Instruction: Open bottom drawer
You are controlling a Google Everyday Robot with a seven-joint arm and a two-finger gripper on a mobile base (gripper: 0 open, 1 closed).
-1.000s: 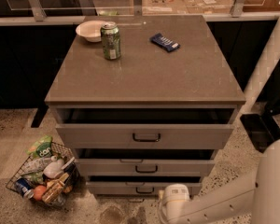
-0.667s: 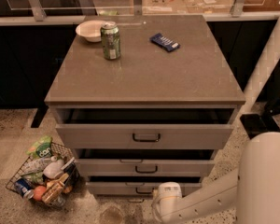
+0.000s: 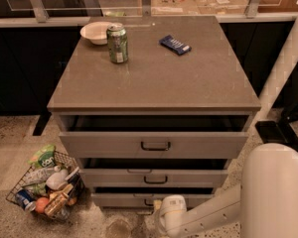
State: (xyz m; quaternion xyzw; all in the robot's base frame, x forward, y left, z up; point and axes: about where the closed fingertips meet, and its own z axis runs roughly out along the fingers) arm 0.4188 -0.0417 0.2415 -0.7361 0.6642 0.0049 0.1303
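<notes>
The cabinet has three grey drawer fronts with small dark bar handles. The bottom drawer (image 3: 124, 199) is the lowest and narrowest-looking; it stands out only a little, with a dark gap above it. My gripper (image 3: 160, 211) is low, right in front of the bottom drawer, at its handle (image 3: 148, 202). The white wrist and arm (image 3: 208, 213) reach in from the lower right and cover part of the handle. The top drawer (image 3: 154, 144) and the middle drawer (image 3: 154, 178) are also slightly out.
On the cabinet top (image 3: 154, 78) stand a green can (image 3: 117, 43), a white bowl (image 3: 95, 32) and a blue packet (image 3: 175, 44). A wire basket (image 3: 44, 186) of groceries sits on the floor at the left. A white post (image 3: 283, 68) rises at the right.
My arm has swung left along the floor, bringing the gripper from the right of the bottom drawer's middle to its handle. The drawers have not visibly moved.
</notes>
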